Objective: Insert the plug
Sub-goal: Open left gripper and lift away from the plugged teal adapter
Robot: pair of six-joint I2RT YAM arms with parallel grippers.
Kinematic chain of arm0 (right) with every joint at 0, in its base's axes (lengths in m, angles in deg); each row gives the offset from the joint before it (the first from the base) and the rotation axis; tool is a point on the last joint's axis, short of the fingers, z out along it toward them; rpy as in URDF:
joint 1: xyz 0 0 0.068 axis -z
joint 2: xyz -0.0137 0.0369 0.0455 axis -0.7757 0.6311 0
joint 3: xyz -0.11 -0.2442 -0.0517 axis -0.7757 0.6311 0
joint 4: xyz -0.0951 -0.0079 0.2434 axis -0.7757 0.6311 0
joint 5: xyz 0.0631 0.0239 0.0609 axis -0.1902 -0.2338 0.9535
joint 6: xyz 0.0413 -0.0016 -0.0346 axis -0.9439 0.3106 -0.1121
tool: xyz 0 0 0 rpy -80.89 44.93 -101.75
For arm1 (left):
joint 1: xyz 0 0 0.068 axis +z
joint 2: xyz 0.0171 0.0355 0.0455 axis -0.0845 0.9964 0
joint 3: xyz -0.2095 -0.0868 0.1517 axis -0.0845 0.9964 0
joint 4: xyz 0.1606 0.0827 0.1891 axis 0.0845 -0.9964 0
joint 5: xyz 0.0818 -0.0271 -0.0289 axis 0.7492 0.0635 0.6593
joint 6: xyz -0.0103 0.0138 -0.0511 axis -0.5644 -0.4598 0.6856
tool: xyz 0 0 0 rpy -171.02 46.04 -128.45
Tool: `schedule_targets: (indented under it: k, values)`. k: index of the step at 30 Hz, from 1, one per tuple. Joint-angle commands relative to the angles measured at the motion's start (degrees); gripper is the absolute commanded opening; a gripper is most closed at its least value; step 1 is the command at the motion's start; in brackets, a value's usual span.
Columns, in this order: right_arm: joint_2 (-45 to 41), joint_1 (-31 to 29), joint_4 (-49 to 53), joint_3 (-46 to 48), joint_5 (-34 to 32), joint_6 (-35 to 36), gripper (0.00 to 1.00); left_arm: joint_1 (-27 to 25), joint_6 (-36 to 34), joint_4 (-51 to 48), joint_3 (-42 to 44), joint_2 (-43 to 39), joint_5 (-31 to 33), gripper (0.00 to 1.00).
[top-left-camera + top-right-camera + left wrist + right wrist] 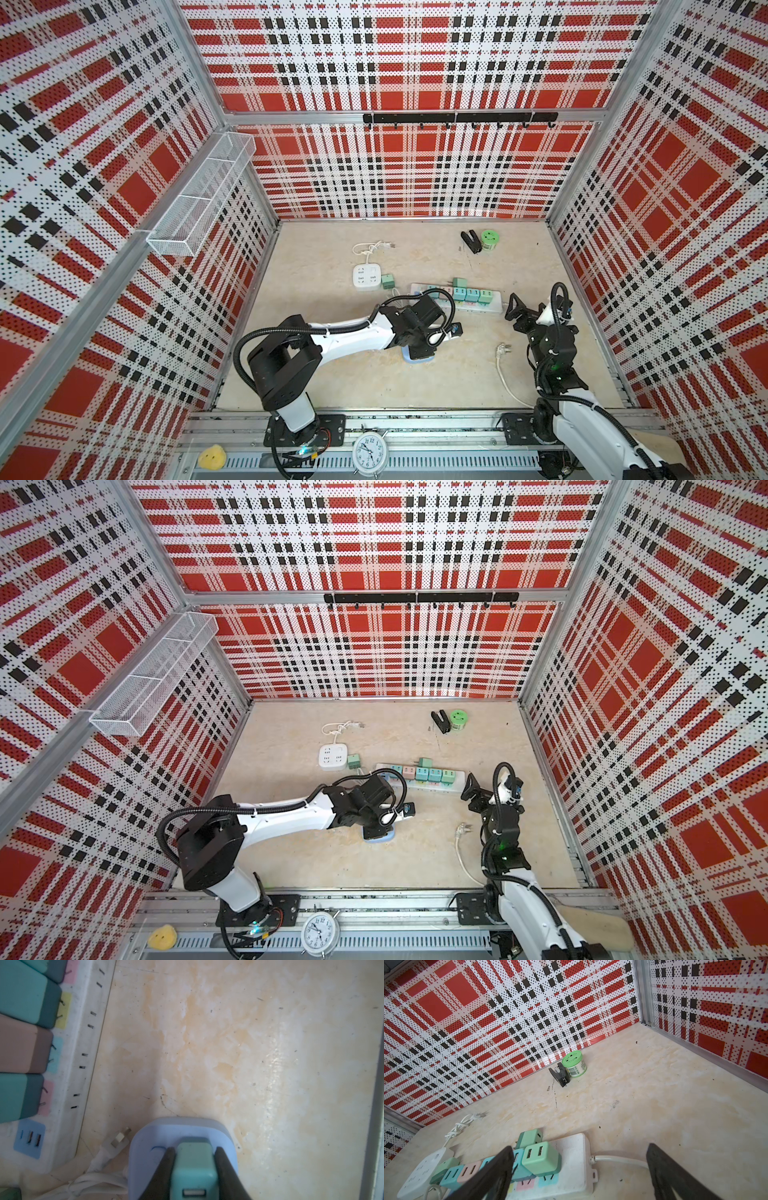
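A teal cube plug (194, 1167) with a USB port stands on the top face of a pale blue rounded socket block (145, 1142). Its prongs are hidden. My left gripper (194, 1149) is shut on the plug, one dark finger on each side. In both top views the left wrist covers the plug, and only the block's edge (419, 360) (380, 837) shows. My right gripper (579, 1147) hangs open and empty above the cable end of the white power strip (571, 1172), which lies right of centre (492, 308).
Several coloured plugs (471, 296) fill the strip. Behind it to the left are a white square socket (367, 276) and a loose green plug (387, 281). A loose cable end (503, 348) lies near the right arm. A black clip (470, 241) and a green tin (490, 238) stand at the back.
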Motion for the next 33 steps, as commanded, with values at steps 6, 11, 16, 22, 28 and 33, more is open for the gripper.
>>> schedule_targets:
  k: [6,11,16,22,28,33]
  values:
    - [-0.56,0.20,-2.09,0.02,-0.05,-0.22,1.00,1.76,2.93,5.45,4.29,-1.65,-5.53,0.00]
    - [0.44,0.20,-2.64,-0.24,0.18,-0.21,1.00,2.04,4.20,7.15,5.51,-3.69,-3.62,0.22]
    - [1.06,0.18,-2.82,-0.42,0.35,-0.17,1.00,2.30,5.10,10.21,8.59,-8.92,-0.78,0.99]
    - [1.26,0.14,-2.83,-0.42,0.36,-0.21,1.00,1.86,5.51,20.42,17.08,-22.37,2.46,0.99]
    - [1.24,0.17,-1.84,-0.92,0.79,-0.17,1.00,3.79,12.61,41.91,32.35,-39.61,14.90,0.99]
    - [-0.84,0.07,6.96,-5.51,7.23,-2.75,1.00,9.00,24.69,57.35,44.17,-51.51,29.95,0.99]
